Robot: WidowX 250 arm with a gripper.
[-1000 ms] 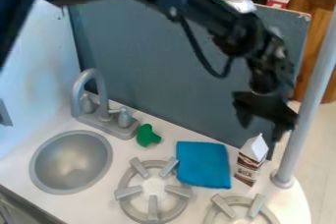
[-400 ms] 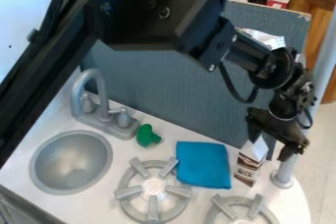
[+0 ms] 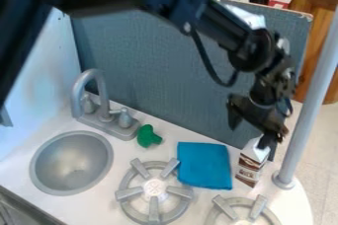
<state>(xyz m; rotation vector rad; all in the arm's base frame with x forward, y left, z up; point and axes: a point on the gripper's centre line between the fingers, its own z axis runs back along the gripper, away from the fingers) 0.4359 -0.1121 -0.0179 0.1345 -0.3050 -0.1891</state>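
The gripper (image 3: 251, 129) hangs at the right of the camera view, in front of the grey back panel, with its fingers spread apart and nothing seen between them. One fingertip overlaps the white top of a brown and white carton (image 3: 249, 168); whether they touch I cannot tell. This carton stands upright on the white counter (image 3: 198, 202), close to the panel. Left of it lies a folded blue cloth (image 3: 204, 166). Farther left, a green toy piece (image 3: 147, 136) rests near the faucet.
A grey round sink (image 3: 71, 163) with a faucet (image 3: 97, 95) occupies the left. Two stove burners, one of them (image 3: 154, 194) at the front centre, sit before the cloth. A grey upright pole (image 3: 309, 105) rises right of the carton, and the grey panel (image 3: 151, 71) stands along the back.
The arm first swung right and down, then came back left and a little up from its place at 0.4 s ago. Carton, cloth and green piece have kept their places.
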